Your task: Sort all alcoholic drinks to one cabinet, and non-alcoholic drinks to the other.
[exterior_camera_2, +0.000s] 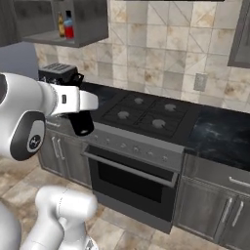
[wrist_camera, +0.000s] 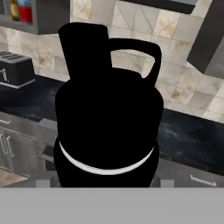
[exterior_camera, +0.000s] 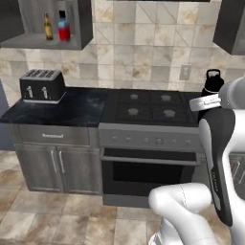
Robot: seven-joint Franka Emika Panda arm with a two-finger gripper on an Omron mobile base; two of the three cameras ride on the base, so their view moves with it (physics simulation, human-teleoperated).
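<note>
A black bottle (exterior_camera: 213, 80) with a white band and a loop on its cap hangs in the air over the right side of the stove, and my gripper (exterior_camera: 208, 99) is shut on it. From the other side the black bottle (exterior_camera_2: 83, 126) sticks out below the white hand (exterior_camera_2: 73, 101). It looms close in the hand view as the black bottle (wrist_camera: 107, 118). The open wall cabinet (exterior_camera: 83, 24) at upper left holds an amber beer bottle (exterior_camera: 48, 26) and a red bottle (exterior_camera: 63, 27) with blue shoulders. A second dark wall cabinet (exterior_camera: 232, 26) hangs at upper right.
A black toaster (exterior_camera: 42, 85) stands on the dark counter left of the stove (exterior_camera: 148, 107). Below are the oven door and grey base cabinets. A tiled wall with an outlet (exterior_camera_2: 199, 82) runs behind.
</note>
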